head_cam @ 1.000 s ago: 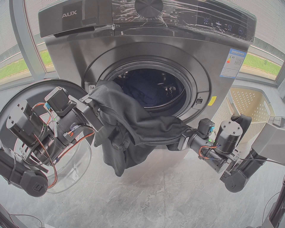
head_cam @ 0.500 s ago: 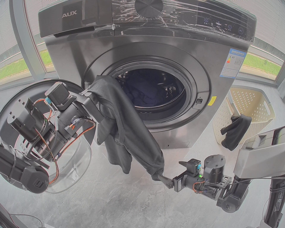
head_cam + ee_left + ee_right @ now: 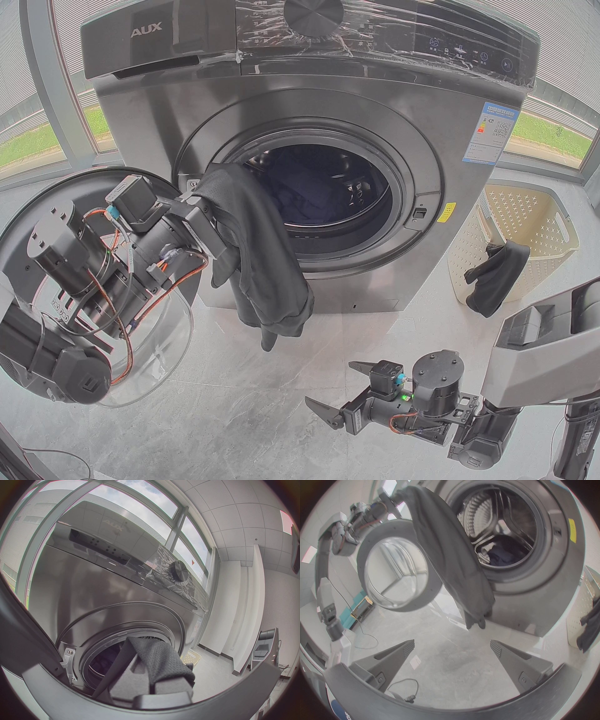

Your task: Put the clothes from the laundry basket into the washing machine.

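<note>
A dark grey garment (image 3: pixel 262 262) hangs down in front of the washing machine (image 3: pixel 312 94), just left of its open drum (image 3: pixel 319 187). My left gripper (image 3: pixel 200 209) is shut on the garment's top end (image 3: pixel 159 664), level with the drum's left rim. The cloth (image 3: pixel 450 555) dangles free, its lower end well above the floor. My right gripper (image 3: pixel 337 390) is open low over the floor, below and to the right of the garment, with nothing between its fingers (image 3: pixel 393 658). A dark blue item (image 3: pixel 500 555) lies inside the drum.
The round glass door (image 3: pixel 94 294) stands swung open on the left, behind my left arm. A cream laundry basket (image 3: pixel 531 231) stands right of the machine with a black garment (image 3: pixel 497 278) draped over its front rim. Grey tiled floor lies in front.
My right gripper let go of the garment's lower end, opened, and dropped down and left toward the floor. The freed cloth swung back and now hangs straight under my left gripper.
</note>
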